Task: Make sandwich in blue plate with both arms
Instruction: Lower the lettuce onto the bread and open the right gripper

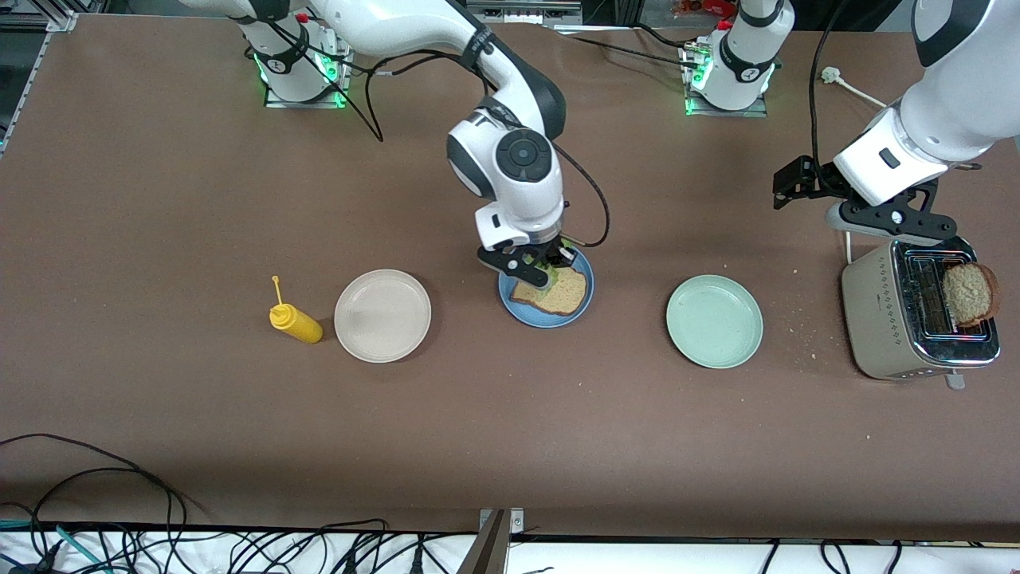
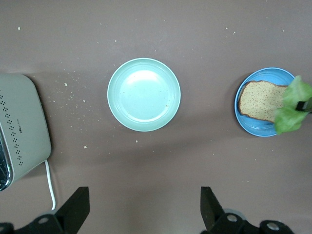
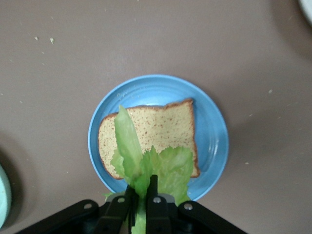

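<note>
Mustard bottle: lies on the table toward the right arm's end, beside the beige plate; not needed now.
Right gripper: mine, low over the blue plate, fingers pinched shut on one end of the lettuce leaf.
Lettuce handling: light, limp, tears easily; I judge a pinch at the edge enough.
Lettuce axis: hangs from my fingers, long axis running down toward the slice, free end still above it.
Bread slice: flat in the blue plate, mid-table; soft, crumbly.
Mint plate: empty, between blue plate and toaster.
Left gripper: waits above the toaster, fingers spread wide, holding nothing.
Second slice: stands in the toaster slot; I judge a grip across its flat faces best.
</note>
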Motion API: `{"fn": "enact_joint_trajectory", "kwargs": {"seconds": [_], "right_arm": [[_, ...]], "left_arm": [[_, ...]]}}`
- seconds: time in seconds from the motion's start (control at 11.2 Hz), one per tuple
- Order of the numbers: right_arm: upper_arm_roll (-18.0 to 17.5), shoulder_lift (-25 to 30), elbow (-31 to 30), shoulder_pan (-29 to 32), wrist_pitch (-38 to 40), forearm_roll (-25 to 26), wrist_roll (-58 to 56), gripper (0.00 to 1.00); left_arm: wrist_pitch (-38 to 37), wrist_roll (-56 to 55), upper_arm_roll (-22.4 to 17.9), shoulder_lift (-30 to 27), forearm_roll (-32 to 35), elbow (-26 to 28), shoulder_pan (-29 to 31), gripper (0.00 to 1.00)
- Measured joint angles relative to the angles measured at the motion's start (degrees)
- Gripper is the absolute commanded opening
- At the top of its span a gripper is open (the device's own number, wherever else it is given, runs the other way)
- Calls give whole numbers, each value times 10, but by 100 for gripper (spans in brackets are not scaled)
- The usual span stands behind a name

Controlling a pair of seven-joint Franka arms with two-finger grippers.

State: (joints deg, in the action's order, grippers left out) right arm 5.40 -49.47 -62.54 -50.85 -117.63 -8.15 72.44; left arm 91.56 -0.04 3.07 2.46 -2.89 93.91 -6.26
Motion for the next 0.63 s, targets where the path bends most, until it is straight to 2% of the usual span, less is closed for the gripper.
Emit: {"fn": "enact_joint_trajectory", "kwargs": {"seconds": [0.54,0.63], "right_arm": [[7,-30,4,-10,-10,9,14,0],[8,-32,4,-10,-16,10,14,4]], "left_arm": [[-6,0,0,0,0,0,0,100],[-7,0,0,0,0,0,0,100]]}}
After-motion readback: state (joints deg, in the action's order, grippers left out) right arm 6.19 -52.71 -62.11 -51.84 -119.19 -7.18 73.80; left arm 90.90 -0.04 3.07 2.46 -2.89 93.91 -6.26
